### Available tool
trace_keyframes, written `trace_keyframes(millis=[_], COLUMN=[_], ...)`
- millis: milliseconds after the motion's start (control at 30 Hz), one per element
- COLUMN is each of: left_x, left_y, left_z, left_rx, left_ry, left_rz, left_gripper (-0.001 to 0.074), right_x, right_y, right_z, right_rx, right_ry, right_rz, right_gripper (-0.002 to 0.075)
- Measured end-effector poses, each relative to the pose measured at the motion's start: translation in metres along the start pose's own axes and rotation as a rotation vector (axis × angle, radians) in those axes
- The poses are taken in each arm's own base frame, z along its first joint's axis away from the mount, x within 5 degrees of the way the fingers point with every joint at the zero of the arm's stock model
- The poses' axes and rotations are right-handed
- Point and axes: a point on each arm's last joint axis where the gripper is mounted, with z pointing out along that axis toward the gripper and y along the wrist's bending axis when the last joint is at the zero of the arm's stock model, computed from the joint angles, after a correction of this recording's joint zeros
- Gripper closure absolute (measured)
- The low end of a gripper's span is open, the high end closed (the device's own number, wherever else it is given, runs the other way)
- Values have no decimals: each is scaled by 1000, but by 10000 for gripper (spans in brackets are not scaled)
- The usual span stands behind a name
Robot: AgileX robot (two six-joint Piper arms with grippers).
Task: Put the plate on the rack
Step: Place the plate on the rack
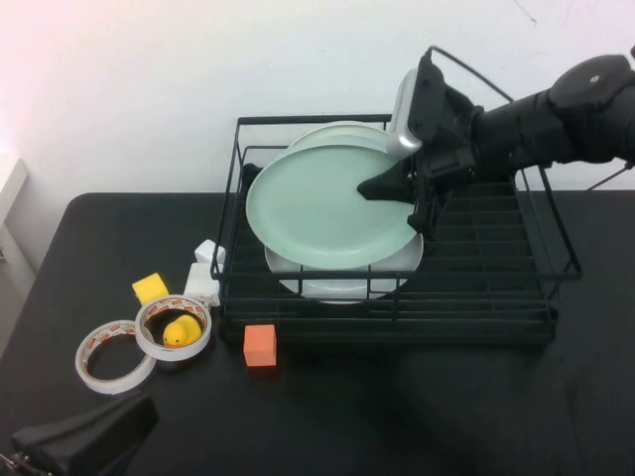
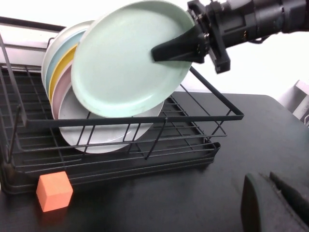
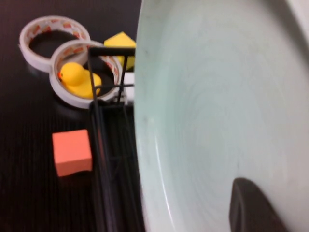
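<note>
the left end effector (image 1: pixel 84 441) is held high over the near left corner of the table (image 1: pixel 397 416), clenched shut on nothing, well away from the work.

on the table left of the rack lie two rolls of tape (image 1: pixel 114 355), the nearer-to-rack one ringing a small yellow duck (image 1: pixel 180 331). beside them are a yellow block (image 1: pixel 150 288) and a white block (image 1: pixel 204 270) close against the rack's left side, and an orange cube (image 1: pixel 260 345) just in front of the rack's front left corner. none of these lies in the plate's path.

the rack (image 1: pixel 476 297) fills the middle of the table. several other plates (image 2: pixel 65 72) already stand leaning in its left part, stacked face to face: a greyish-white one in front, with pink, yellow and blue rims showing behind.

the plate (image 1: pixel 317 208) is over that same left part, tilted with its face toward the front, held up above the standing plates. its lower edge seems not yet seated in the slotted base; whether it touches the greyish-white plate below it is not clear. the right end effector (image 1: pixel 402 188) reaches in from the right above the rack and is gripping the plate at its right rim, one dark finger (image 2: pixel 176 48) pressed across the plate's face.

so, by my judgement, the carrying is done and the lowering into a slot and the letting go are left. the standing plates and the rack's upper front wire are what crowd the way down.
</note>
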Motion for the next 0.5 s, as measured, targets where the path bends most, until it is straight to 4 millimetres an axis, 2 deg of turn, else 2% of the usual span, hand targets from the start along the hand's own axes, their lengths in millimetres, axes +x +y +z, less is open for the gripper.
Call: trace_keyframes(millis=[233,333,433,500], left_x=[0,0,0,0], left_y=[0,0,0,0], left_z=[0,0,0,0], left_rx=[-2,-2,-4,-4], left_ry=[-1,-1,-1,-1], left_rz=[2,2,7,7], left_gripper=[736,736,736,736], right_x=[6,6,6,6], right_y=[2,2,2,1], right_z=[6,6,7,7], right_rx=[-25,-21,-20,-13], right_ry=[4,7,9,10], right_rz=[22,26,48,75], right_gripper=[571,469,316,259])
